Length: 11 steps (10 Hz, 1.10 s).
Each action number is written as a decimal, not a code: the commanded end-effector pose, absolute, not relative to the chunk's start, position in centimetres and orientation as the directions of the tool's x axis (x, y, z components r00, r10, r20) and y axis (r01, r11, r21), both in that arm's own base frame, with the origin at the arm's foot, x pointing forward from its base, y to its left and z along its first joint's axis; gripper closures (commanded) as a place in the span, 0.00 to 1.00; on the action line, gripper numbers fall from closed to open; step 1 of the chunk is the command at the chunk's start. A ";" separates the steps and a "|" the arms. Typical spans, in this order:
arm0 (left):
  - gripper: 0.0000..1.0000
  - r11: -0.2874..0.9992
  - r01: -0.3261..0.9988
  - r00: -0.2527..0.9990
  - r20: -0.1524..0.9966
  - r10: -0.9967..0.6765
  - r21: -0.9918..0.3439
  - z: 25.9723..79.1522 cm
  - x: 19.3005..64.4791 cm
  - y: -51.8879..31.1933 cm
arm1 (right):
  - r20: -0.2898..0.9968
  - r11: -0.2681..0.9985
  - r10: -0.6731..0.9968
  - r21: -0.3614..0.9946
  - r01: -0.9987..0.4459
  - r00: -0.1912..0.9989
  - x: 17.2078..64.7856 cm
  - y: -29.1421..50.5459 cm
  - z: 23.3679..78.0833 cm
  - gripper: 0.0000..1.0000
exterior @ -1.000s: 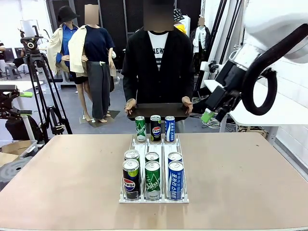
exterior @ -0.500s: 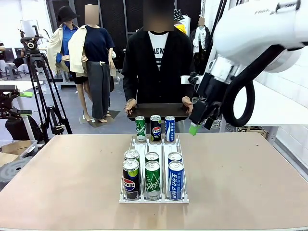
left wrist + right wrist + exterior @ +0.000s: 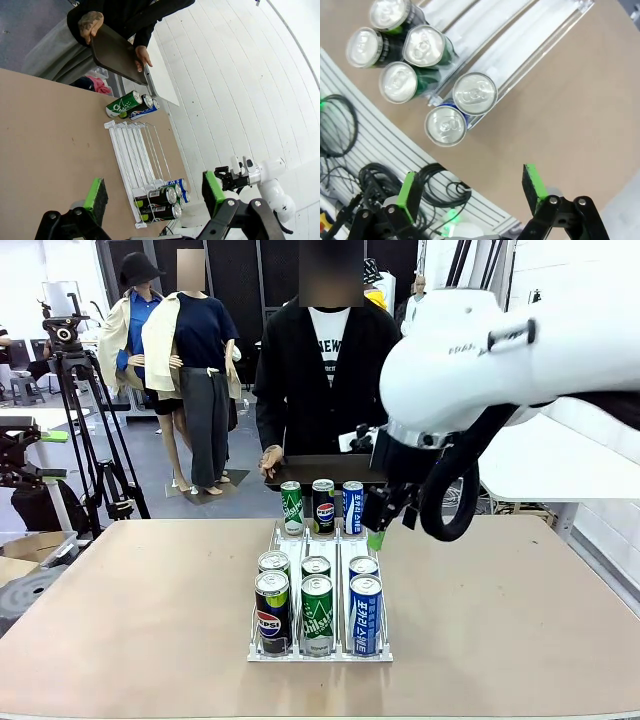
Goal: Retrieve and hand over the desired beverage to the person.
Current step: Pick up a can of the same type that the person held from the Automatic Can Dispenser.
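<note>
A white wire rack in the table's middle holds several drink cans. A green, a black Pepsi and a blue can stand at its far end, and several more cans stand at the near end. The person stands across the table holding a black tray with both hands. My right gripper hangs open just right of the rack. In the right wrist view it looks down on the near cans' tops, nothing between its pads. My left gripper is open and empty above the table.
Bare brown tabletop lies on both sides of the rack. My right arm's bulky white body hangs over the table's right half. A camera tripod stands off the table at the left.
My right arm has swung in from the far right toward the centre and come lower, bringing its open gripper beside the rack. The cans and the person's tray have stayed put.
</note>
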<state>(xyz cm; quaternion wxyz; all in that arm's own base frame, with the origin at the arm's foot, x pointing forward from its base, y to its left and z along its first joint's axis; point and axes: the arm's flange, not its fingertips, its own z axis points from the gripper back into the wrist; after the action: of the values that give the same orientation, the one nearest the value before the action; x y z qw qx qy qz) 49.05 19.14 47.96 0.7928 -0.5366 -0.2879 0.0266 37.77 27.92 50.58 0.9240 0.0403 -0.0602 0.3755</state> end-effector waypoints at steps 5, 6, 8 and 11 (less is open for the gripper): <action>0.00 0.422 0.266 0.831 0.428 0.355 -0.867 48.1 49.0 19.3 | 0.139 0.789 0.611 -0.027 -0.613 0.780 36.6 31.5 46.5 0.00; 0.00 0.422 0.266 0.831 0.428 0.355 -0.867 48.1 49.0 19.3 | 0.145 0.799 0.597 -0.020 -0.601 0.789 36.4 31.7 46.3 0.00; 0.00 0.422 0.266 0.831 0.428 0.355 -0.867 48.1 49.0 19.3 | 0.152 0.808 0.585 -0.025 -0.588 0.797 35.9 32.5 45.3 0.00; 0.00 0.422 0.266 0.831 0.428 0.355 -0.867 48.1 49.0 19.3 | 0.145 0.824 0.564 -0.033 -0.566 0.813 36.1 33.3 43.3 0.00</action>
<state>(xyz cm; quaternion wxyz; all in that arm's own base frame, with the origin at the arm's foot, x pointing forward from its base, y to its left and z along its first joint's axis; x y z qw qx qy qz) 49.05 19.14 47.95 0.7928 -0.5366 -0.2879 0.0267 36.05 32.68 44.36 0.9482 0.0125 -0.0630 0.3111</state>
